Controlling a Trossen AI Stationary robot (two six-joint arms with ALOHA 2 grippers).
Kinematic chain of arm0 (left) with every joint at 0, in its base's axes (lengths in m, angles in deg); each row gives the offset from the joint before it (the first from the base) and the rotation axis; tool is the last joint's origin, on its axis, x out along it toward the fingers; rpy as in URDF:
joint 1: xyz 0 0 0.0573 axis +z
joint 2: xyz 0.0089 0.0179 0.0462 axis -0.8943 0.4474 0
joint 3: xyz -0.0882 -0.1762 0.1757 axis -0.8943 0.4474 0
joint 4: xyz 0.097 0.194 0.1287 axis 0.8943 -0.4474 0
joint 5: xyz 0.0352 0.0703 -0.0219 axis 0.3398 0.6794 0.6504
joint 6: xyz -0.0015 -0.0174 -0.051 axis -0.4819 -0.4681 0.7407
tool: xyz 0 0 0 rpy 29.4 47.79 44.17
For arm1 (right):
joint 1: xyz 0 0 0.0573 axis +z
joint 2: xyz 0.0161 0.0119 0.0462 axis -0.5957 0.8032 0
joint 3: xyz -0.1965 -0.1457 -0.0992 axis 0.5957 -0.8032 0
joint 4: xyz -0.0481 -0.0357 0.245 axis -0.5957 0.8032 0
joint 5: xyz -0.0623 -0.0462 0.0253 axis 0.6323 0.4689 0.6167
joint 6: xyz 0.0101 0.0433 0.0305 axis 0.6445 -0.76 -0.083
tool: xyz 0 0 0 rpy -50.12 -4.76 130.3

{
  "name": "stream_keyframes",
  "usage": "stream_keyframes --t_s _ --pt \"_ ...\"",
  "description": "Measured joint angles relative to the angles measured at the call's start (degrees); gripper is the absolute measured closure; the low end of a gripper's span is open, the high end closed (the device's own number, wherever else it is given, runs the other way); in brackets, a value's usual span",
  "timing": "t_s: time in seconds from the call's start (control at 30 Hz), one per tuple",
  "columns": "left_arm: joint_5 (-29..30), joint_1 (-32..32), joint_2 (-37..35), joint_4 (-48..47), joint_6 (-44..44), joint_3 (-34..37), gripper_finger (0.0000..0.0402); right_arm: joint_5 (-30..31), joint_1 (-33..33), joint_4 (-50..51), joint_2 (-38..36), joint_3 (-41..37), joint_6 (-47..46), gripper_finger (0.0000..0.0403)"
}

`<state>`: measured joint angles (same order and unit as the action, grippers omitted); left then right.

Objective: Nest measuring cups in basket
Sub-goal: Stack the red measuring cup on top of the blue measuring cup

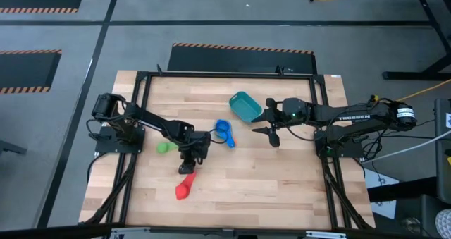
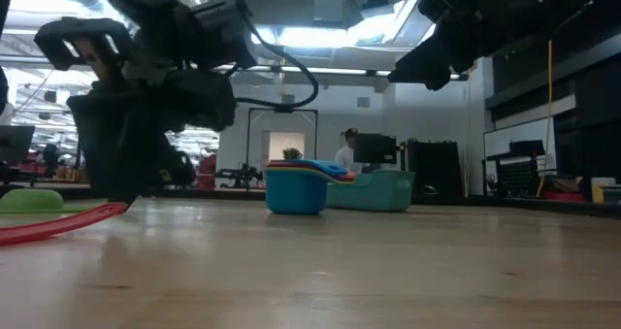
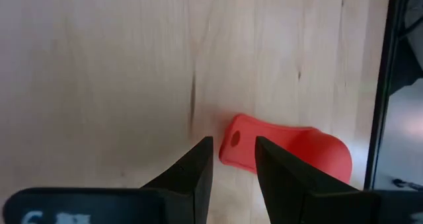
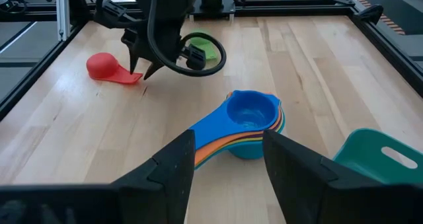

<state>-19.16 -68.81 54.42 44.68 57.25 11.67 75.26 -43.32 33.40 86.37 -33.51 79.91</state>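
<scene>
The teal plastic rectangular basket [image 1: 244,106] sits far right, empty as far as I can see. The nested stack of plastic cups [image 4: 248,121] is beside it, colours underneath mostly hidden. The left gripper [image 3: 232,159], released, straddles the red scoop's [image 3: 291,151] handle. The right gripper [image 4: 225,151] hovers, released.

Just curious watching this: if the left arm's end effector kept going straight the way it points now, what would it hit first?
Probably the flat handle of the red plastic measuring cup: the left end effector points down with its open fingers straddling the handle's end; the wooden table is just beneath.
</scene>
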Motion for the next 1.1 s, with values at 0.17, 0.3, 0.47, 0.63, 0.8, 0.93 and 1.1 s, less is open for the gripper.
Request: stream_keyframes --t_s 0.17,0.3,0.47,0.63,0.8,0.93,1.1 --pt "-0.82 -0.04 0.0 3.13 1.92 2.11 0.0296 0.0 0.0 0.0 0.0 -0.02 0.0 0.0221" --pt "-0.76 -0.04 0.0 4.0 3.03 3.12 0.0296 0.0 0.0 0.0 0.0 -0.02 0.0 0.0221" --pt "0.27 -0.67 -0.08 4.77 3.17 3.32 0.0296 0.0 0.0 -0.02 0.0 -0.02 0.0 0.0221" --pt "-0.58 -1.55 -0.07 7.12 3.06 3.32 0.0304 0.0 0.0 -0.04 0.0 -0.02 0.0 0.0221" --pt "-0.62 -2.23 -0.07 7.55 2.82 3.34 0.0335 0.02 -0.01 -0.26 0.0 -0.07 0.0 0.0221" --pt "-0.56 -2.23 -0.07 7.62 2.78 3.34 0.0375 0.02 0.0 -0.24 0.0 -0.07 0.0 0.0221" --pt "-0.88 -2.21 -0.07 8.26 3.01 3.32 0.0393 0.02 -0.02 -0.24 0.0 -0.07 0.0 0.0221"
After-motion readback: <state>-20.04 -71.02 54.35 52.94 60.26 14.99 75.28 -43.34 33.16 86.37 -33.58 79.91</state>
